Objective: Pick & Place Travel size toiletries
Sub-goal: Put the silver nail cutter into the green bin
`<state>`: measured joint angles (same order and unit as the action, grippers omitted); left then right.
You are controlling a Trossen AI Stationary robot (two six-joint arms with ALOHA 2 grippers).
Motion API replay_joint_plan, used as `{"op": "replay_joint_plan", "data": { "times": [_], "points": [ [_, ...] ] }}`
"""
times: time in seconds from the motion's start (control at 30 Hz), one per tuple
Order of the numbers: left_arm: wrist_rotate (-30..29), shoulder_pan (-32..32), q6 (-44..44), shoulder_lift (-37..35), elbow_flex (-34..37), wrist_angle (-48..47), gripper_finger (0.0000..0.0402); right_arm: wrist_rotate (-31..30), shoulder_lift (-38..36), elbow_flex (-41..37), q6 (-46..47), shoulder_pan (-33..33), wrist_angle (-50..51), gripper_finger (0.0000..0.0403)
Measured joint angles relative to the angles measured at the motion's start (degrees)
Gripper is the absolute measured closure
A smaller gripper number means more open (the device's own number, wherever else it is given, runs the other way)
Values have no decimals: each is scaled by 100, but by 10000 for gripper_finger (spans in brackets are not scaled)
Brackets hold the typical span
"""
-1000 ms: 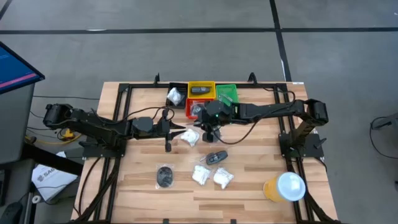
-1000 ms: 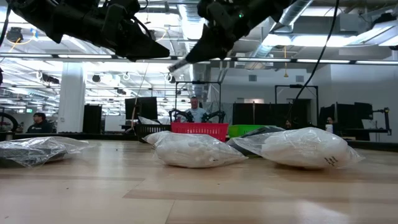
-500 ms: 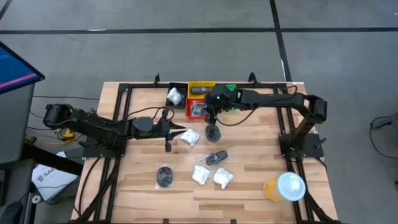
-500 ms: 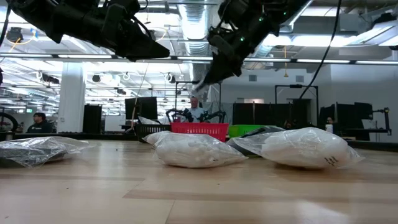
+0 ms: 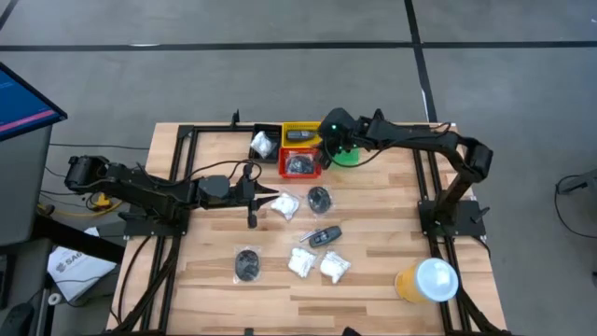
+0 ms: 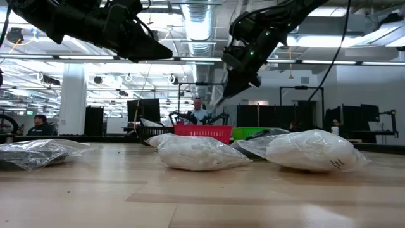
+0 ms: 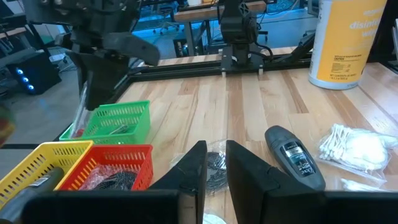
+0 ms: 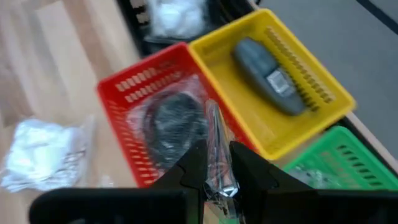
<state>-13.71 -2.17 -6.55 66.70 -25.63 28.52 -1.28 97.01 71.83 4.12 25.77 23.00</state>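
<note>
My right gripper [image 5: 334, 142] hangs over the bins at the table's far side, near the green bin [image 5: 345, 147]. It is shut on a thin silvery tube [image 8: 213, 134] in clear wrap. My left gripper [image 5: 269, 196] waits slightly open above the table's left middle, touching nothing. Flat on the wood lie a white packet [image 5: 284, 205], a dark disc [image 5: 319, 198], a black oblong piece [image 5: 325, 235], two more white packets [image 5: 317, 265] and a wrapped dark disc [image 5: 247, 264]. My right gripper pinches the silvery tube between its two fingers [image 8: 194, 163]. The grip is near one end of the tube [image 8: 217, 177], and the rest sticks out past the fingertips. The fingers slant down from above. The tube is lifted clear, over the red and yellow bins' shared wall.
Four small bins stand side by side at the far edge: black [image 5: 265, 143] with a white packet, yellow [image 5: 301, 135] with a grey oblong piece, red [image 5: 300, 165] with a dark disc, then green. An orange cup with a white lid [image 5: 427, 280] stands near right.
My right gripper has swung from above the dark disc at the table's middle toward the far edge and right, ending over the bins. It rolled and tipped on the way, still shut on the tube. The dark disc stays on the table.
</note>
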Motion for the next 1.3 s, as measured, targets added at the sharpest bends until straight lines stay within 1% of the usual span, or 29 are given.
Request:
{"op": "replay_joint_plan", "data": {
  "times": [0.7, 0.97, 1.3],
  "points": [
    [3, 0, 3, 0, 0, -1, 347, -4, 0, 2, 407, 1255, 553, 360],
    [3, 0, 3, 0, 0, -1, 347, -7, 22, 2, 500, 1493, 711, 360],
    [5, 0, 1, 0, 0, -1, 347, -22, 74, 0, 496, 1516, 806, 351]
  ]
}}
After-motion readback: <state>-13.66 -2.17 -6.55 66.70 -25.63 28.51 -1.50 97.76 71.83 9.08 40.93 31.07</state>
